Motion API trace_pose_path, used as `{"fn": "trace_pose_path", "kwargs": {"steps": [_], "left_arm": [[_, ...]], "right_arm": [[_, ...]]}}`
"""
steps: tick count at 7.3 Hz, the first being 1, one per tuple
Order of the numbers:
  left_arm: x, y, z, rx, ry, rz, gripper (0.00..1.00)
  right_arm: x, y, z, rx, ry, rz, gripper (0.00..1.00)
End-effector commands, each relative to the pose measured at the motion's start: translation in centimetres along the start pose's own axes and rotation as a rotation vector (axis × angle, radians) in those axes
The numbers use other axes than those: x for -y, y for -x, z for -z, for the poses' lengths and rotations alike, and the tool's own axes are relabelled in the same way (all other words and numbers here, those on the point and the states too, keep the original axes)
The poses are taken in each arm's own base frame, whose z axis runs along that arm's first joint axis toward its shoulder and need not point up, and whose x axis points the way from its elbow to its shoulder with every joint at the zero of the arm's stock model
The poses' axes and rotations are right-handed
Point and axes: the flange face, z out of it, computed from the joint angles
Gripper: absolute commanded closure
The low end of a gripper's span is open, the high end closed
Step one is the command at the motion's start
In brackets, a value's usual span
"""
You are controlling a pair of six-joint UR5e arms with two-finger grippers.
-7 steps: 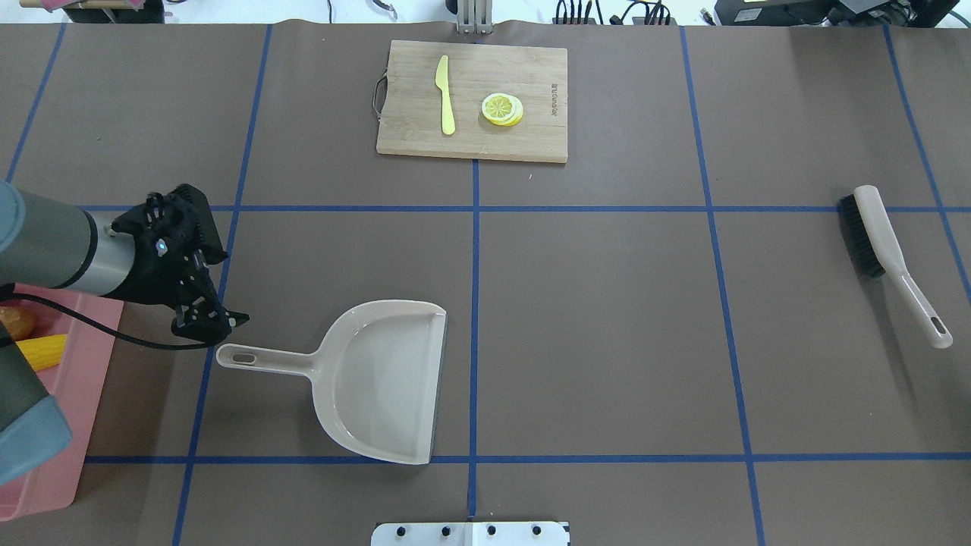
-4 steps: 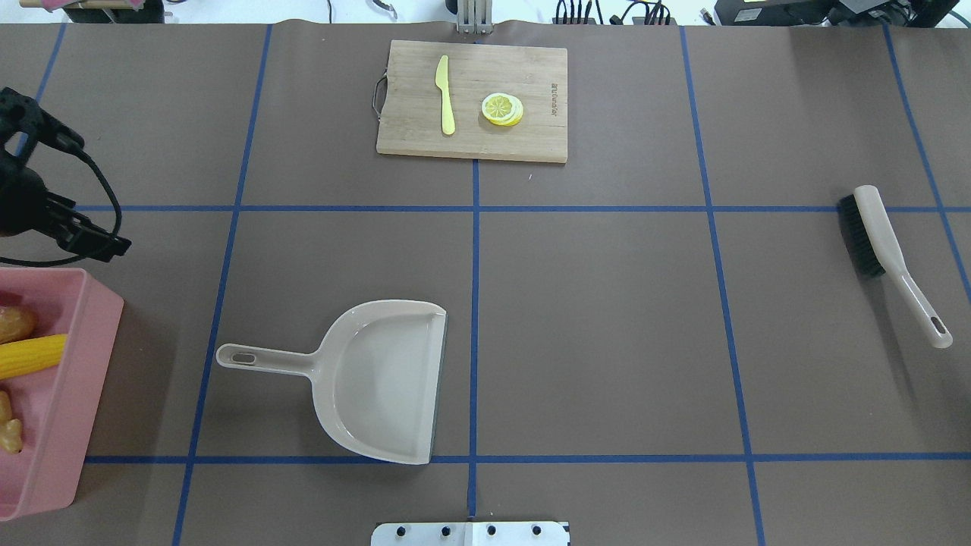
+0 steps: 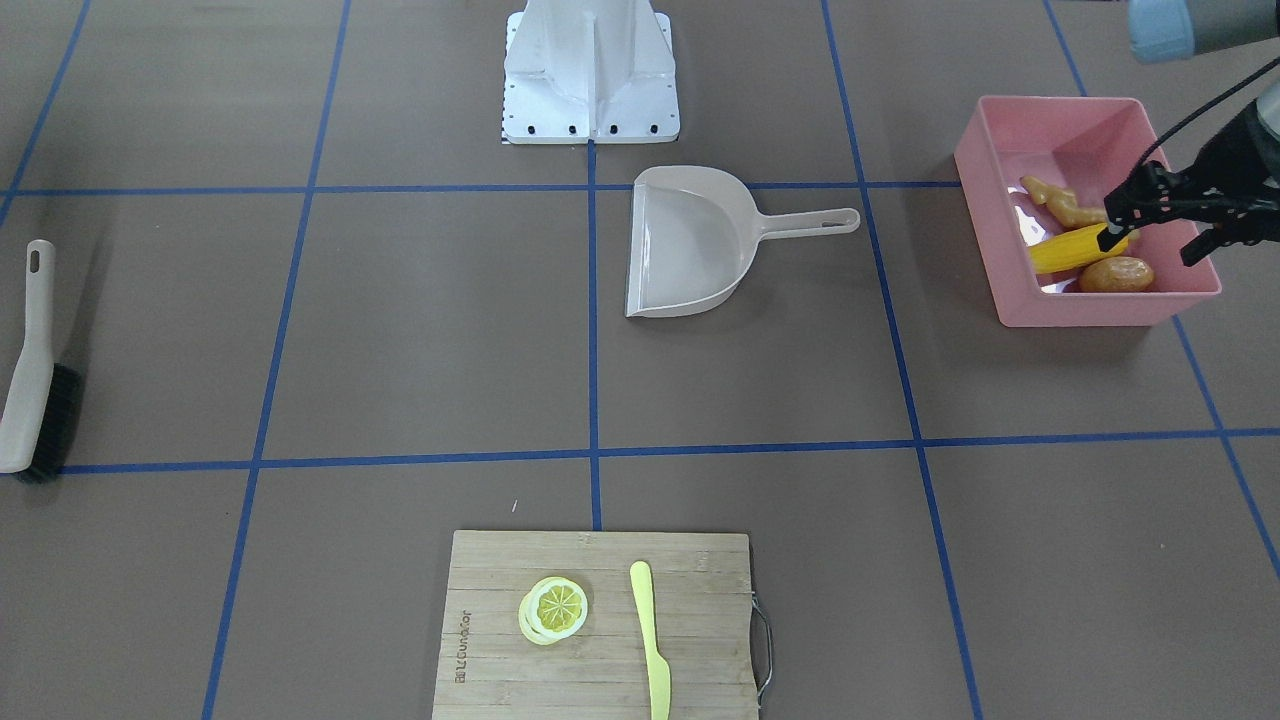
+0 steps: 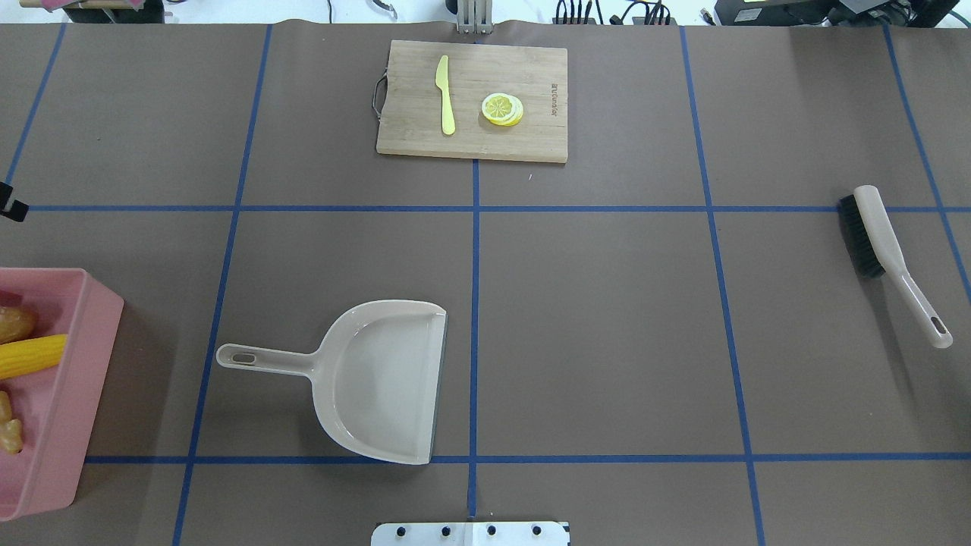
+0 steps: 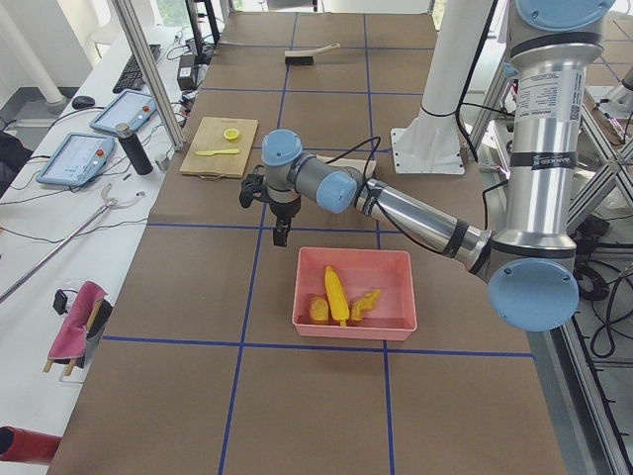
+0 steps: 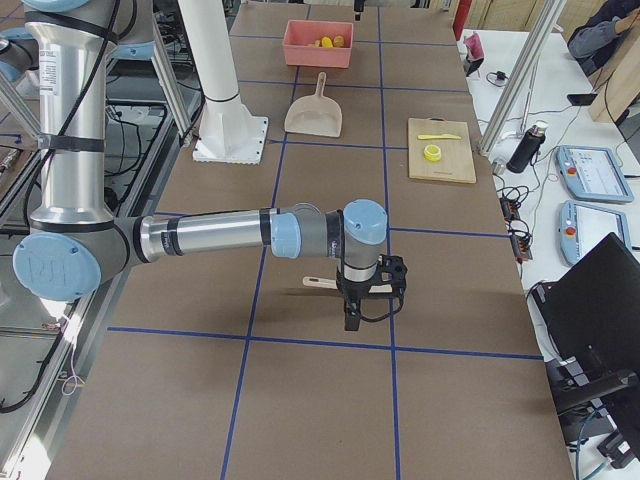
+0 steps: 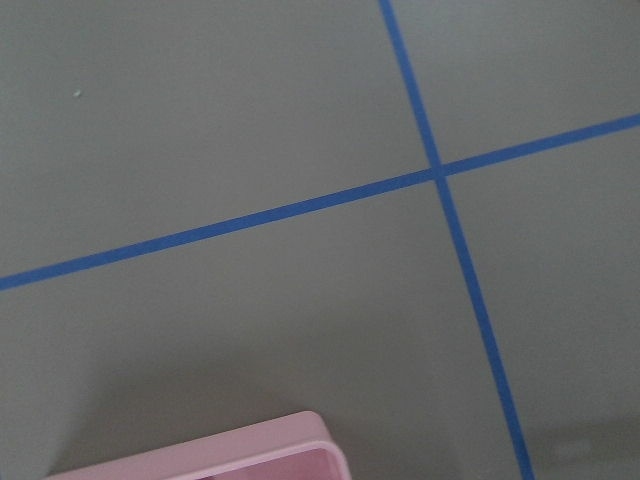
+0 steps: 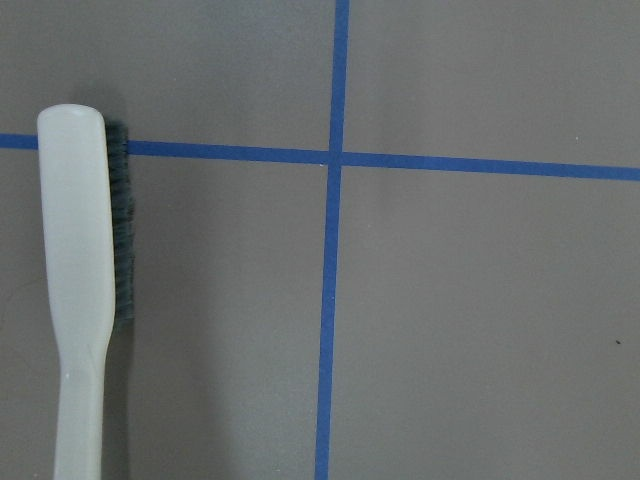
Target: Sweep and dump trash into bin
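Observation:
The pink bin (image 3: 1080,310) stands at the table's left end and holds the trash: a corn cob (image 3: 1072,250), a ginger root (image 3: 1060,203) and a potato (image 3: 1115,274). In the overhead view only part of the bin (image 4: 83,356) shows, with the corn (image 4: 30,356) inside. My left gripper (image 3: 1150,248) hangs open and empty, raised just past the bin's far side. My right gripper (image 6: 352,310) shows only in the exterior right view, above the brush, open and empty.
An empty beige dustpan (image 4: 379,379) lies near the table's middle, handle toward the bin. The brush (image 4: 884,243) lies at the right end. A cutting board (image 4: 470,98) with a plastic knife (image 4: 446,95) and a lemon slice (image 4: 502,108) sits at the far edge.
My left arm has pulled away from the dustpan handle, moving left and almost out of the overhead view. The bin's contents are now uncovered. Dustpan and brush have not moved.

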Motion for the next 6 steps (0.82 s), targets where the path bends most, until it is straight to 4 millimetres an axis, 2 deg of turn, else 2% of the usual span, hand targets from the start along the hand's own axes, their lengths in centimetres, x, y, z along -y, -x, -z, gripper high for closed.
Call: {"fn": "trace_pose_path", "kwargs": {"steps": [1,2,3,4,5,6], "left_arm": [[0.1,11.0,2.1,-0.059,0.016,0.27,0.02],[0.4,14.4,2.2,-0.044,0.012,0.342,0.02],[0.4,15.8,2.4,-0.04,0.005,0.367,0.01],[-1.5,17.9,1.2,-0.033,0.03,0.408,0.01],[-1.9,19.5,-0.2,-0.029,0.054,0.44,0.01],[-1.6,19.3,0.0,-0.028,0.05,0.434,0.01]], "right_arm": [[0.0,0.0,0.0,0.0,-0.001,0.0,0.0],[0.0,0.0,0.0,0.0,0.0,0.001,0.0],[0.0,0.0,0.0,0.0,-0.001,0.0,0.0],[0.0,0.0,0.0,0.0,0.0,0.001,0.0],[0.0,-0.1,0.0,0.0,0.001,-0.001,0.0],[0.0,-0.1,0.0,0.0,0.001,-0.001,0.0]]}}
